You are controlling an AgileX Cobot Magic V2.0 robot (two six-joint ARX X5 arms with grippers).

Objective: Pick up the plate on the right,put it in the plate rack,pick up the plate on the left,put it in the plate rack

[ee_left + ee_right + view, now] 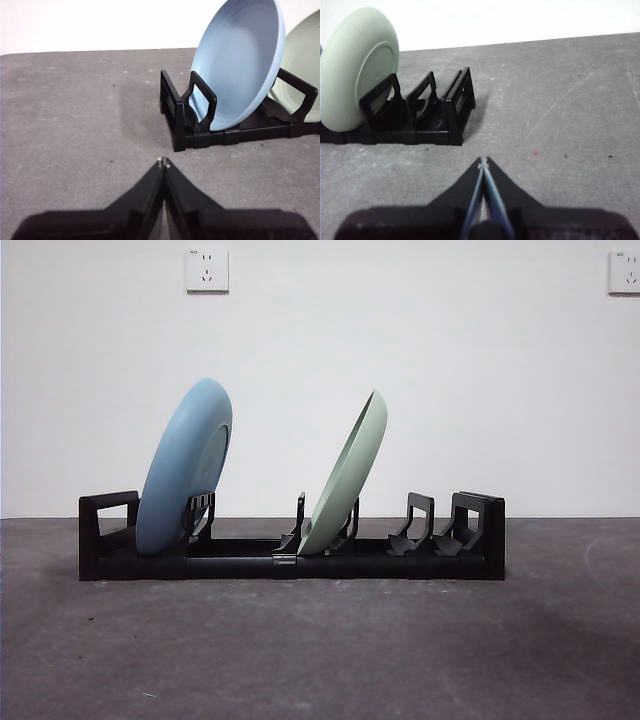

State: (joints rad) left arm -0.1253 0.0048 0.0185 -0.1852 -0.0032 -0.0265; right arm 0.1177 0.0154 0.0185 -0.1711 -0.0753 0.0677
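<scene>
The long black plate rack (240,566) lies across the grey table in the front view. A blue plate (185,468) stands tilted in its left slots and a pale green plate (348,476) leans in its middle slots. My left gripper (163,161) is shut and holds nothing; it hangs off the rack's left end (176,112), apart from the blue plate (240,60). My right gripper (483,161) is shut and holds nothing as well. It sits off the rack's right end (454,116), with the green plate (355,65) beyond. Neither arm shows in the front view.
Bare grey tabletop (320,650) spreads in front of the rack. A white wall with two sockets (206,269) stands behind. Two divider pairs (420,525) at the rack's right end hold nothing.
</scene>
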